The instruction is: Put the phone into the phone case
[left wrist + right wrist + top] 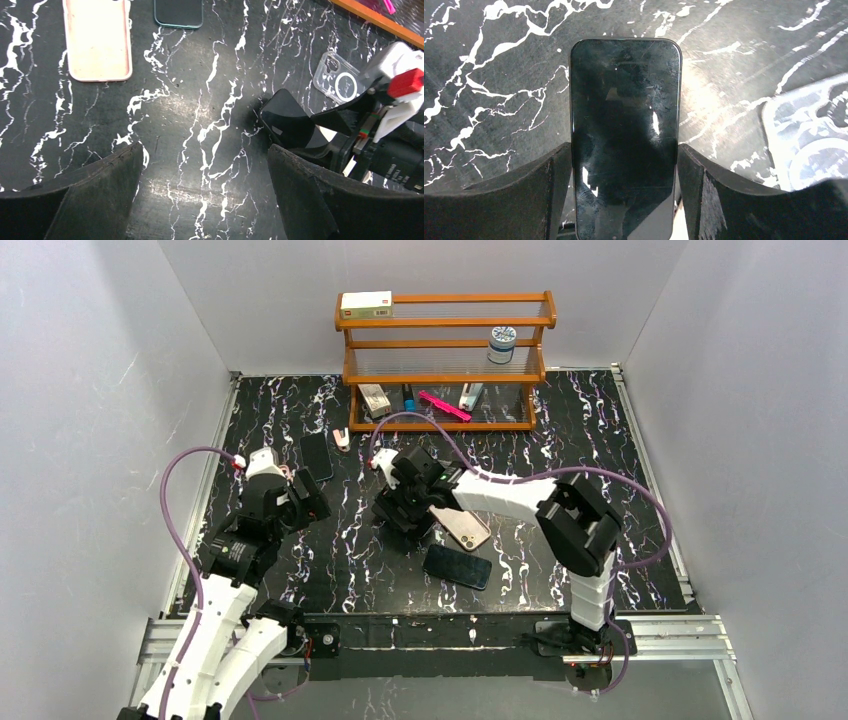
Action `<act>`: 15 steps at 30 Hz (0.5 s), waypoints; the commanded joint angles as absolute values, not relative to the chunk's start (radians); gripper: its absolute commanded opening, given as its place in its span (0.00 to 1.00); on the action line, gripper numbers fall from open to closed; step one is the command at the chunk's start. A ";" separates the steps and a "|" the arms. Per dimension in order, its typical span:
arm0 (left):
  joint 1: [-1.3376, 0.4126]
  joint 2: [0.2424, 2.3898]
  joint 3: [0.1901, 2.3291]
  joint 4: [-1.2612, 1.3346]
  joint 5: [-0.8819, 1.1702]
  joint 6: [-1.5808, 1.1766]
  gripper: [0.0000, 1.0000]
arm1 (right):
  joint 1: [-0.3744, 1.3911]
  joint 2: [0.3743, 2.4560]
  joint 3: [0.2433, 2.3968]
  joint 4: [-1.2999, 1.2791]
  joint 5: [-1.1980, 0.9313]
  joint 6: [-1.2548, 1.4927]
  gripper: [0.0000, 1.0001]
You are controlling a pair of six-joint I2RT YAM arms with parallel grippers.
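Rt fingers (734, 205) pinch 1 phone (624, 125); 2 pink cases (97, 40), 1 clear case (340, 80) flat.

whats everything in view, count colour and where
held phone: 1, black, in right claw
dark phone: 1, dark, near side of table
far phone: 1, black, left of shelf
pink cases: 2, pink, beside dark phone and beside far phone
clear case: 1, clear, near right claw
shelf: 1, brown wood, back of table
white box: 1, white, top tier
jar: 1, blue-white lid, middle tier
comb: 1, pink, bottom tier
left claw: 1, black, open, empty
right claw: 1, black, gripping held phone
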State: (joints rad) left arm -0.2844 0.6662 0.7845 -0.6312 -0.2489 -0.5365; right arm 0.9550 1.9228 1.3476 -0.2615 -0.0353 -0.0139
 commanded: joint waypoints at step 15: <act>-0.283 0.931 0.805 -0.376 0.170 -0.644 0.66 | 0.771 1.461 1.085 -0.431 0.208 0.197 0.32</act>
State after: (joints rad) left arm -0.2844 0.8761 0.8181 -0.5114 0.0219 -0.5934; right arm 0.8059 1.6028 1.1328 -0.3851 0.1162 0.1337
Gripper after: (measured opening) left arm 0.696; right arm 0.784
